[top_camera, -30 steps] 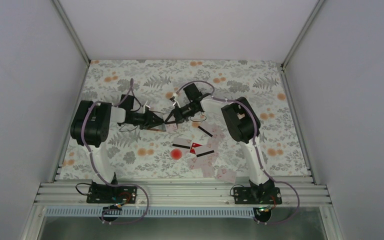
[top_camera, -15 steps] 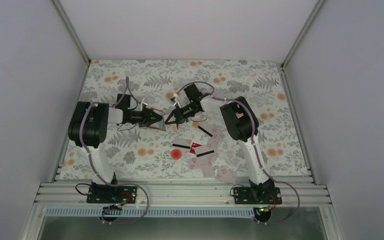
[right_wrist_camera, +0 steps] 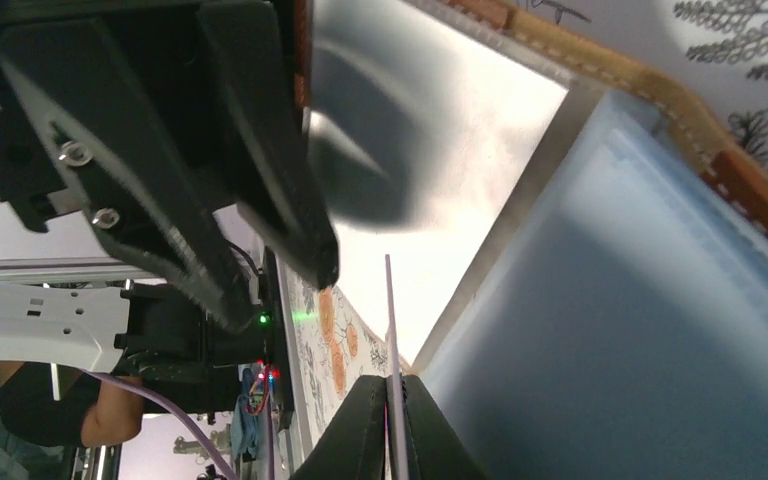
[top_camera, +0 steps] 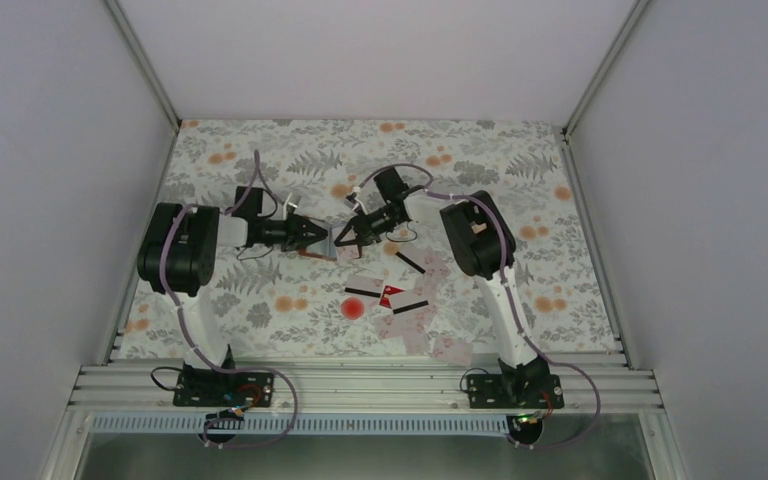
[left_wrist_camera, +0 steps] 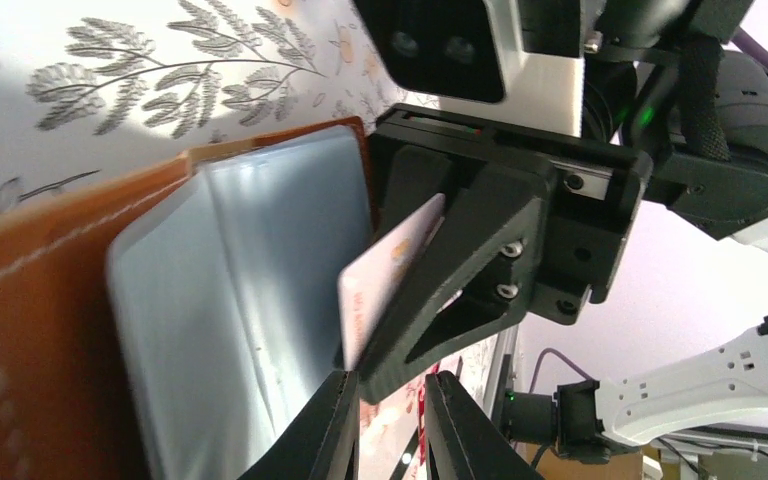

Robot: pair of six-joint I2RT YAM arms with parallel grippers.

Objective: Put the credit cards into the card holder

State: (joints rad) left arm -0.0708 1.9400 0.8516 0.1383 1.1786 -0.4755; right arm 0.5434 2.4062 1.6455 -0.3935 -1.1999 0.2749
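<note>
**Op A:** I'm on the overhead feed. Where does the held card sit against the card holder?

**Op B:** Right at its mouth. On my left wrist feed the card holder (left_wrist_camera: 50, 340) fills the left side, opened toward the camera. The held card (left_wrist_camera: 385, 265) comes in from the right, its leading corner over the pale inner pocket (left_wrist_camera: 230, 280). I can't tell whether it touches the lining.

**Op A:** Long axis?

**Op B:** It runs from the right jaws toward the pocket. On the right wrist feed I see the card edge-on, a thin line aimed just beside the fold between the two pale panels. I judge the push should go along that line, with a slight tilt so the edge finds the slot's lip.

**Op A:** And the jaws?

**Op B:** The right jaws are clamped flat on the card's rear end. The left jaws stand narrow at the holder's lower edge. I can't make out whether they pinch a flap or only brace it.

**Op A:** I see both arms meeting left of centre over the counter (top_camera: 520, 180). The right arm (top_camera: 475, 240) carries the card, so the move is its own, and the left arm (top_camera: 182, 245) only steadies.

**Op B:** Agreed. The card is thin, stiff and pinkish-white. The holder is brown leather with pale stitching. The other credit cards (top_camera: 405, 326) lie loose nearer the bases, with a red card (top_camera: 393, 294) among them.
</note>
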